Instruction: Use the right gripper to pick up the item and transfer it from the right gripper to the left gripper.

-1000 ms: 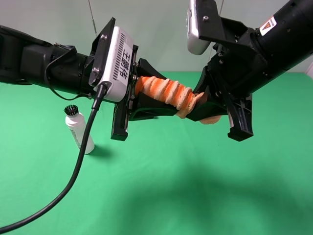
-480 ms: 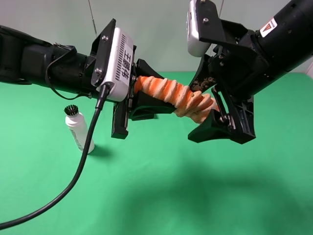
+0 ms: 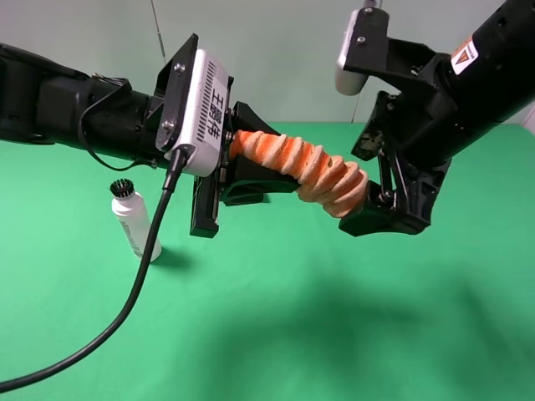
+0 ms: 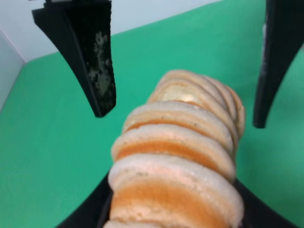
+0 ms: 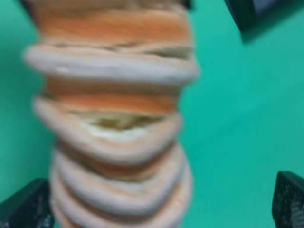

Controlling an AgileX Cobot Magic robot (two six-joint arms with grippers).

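Observation:
The orange-and-cream spiral roll (image 3: pixel 303 165) is held in the air, roughly level, its right end drooping a little. My left gripper (image 3: pixel 253 159) is shut on the roll's left end. In the left wrist view the roll (image 4: pixel 180 156) runs away from the camera. My right gripper (image 3: pixel 373 180) is open at the roll's free right end, with one jaw above and one below, not touching it. Its two black fingers (image 4: pixel 97 61) stand either side of the roll's tip. In the right wrist view the roll (image 5: pixel 114 118) fills the middle between the open fingertips (image 5: pixel 287 199).
A white brush-capped bottle (image 3: pixel 134 219) stands on the green table (image 3: pixel 318 334) below the left arm. A thick black cable (image 3: pixel 125 309) hangs from the left arm to the table's front left. A pale wall is behind.
My right gripper has opened, let go of the roll's right end and drawn back to the right. The roll stays in my left gripper and its free end has sagged slightly.

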